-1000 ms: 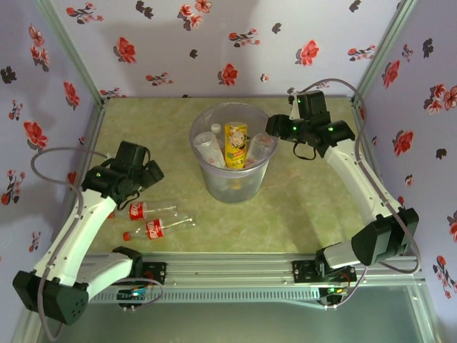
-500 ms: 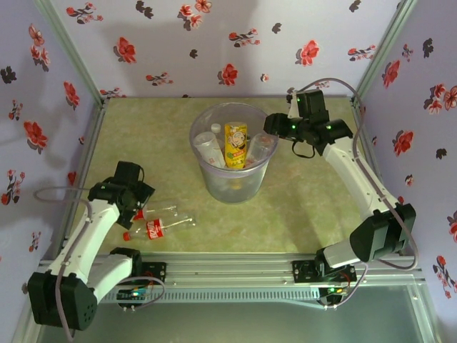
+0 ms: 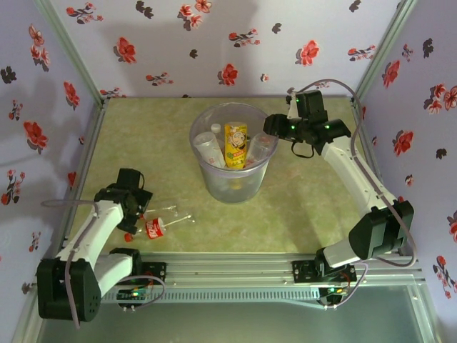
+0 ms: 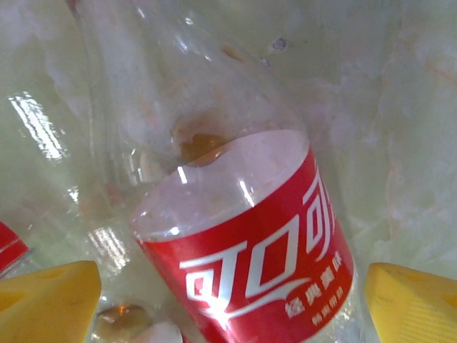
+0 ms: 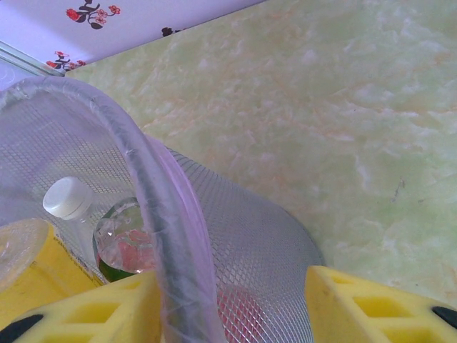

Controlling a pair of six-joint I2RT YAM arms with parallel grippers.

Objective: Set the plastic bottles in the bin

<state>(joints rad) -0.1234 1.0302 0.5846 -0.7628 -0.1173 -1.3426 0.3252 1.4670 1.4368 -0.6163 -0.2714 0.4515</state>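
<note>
Two clear plastic bottles with red labels lie on the table at the near left. One bottle (image 3: pixel 154 229) lies free with its red cap (image 3: pixel 127 236) toward the left. The other bottle (image 4: pixel 246 250) lies between the yellow fingers (image 4: pixel 50 300) of my left gripper (image 3: pixel 136 205) (image 4: pixel 235 311), which is low over it and open. The bin (image 3: pixel 232 187) stands mid-table and holds several bottles, among them a yellow-labelled one (image 3: pixel 235 145). My right gripper (image 3: pixel 272 128) (image 5: pixel 232 314) is open and straddles the bin's right rim (image 5: pixel 166 214).
A red label's edge (image 4: pixel 8 246) of the neighbouring bottle shows at the left. Inside the bin are a white-capped bottle (image 5: pixel 68 198) and a red-labelled one (image 5: pixel 128 246). Flowered walls enclose the table; the aluminium rail (image 3: pixel 228 270) runs along the near edge.
My left arm has swung down and toward the near side, its gripper dropping from above the table onto the left bottle. The right arm has barely moved at the bin's rim.
</note>
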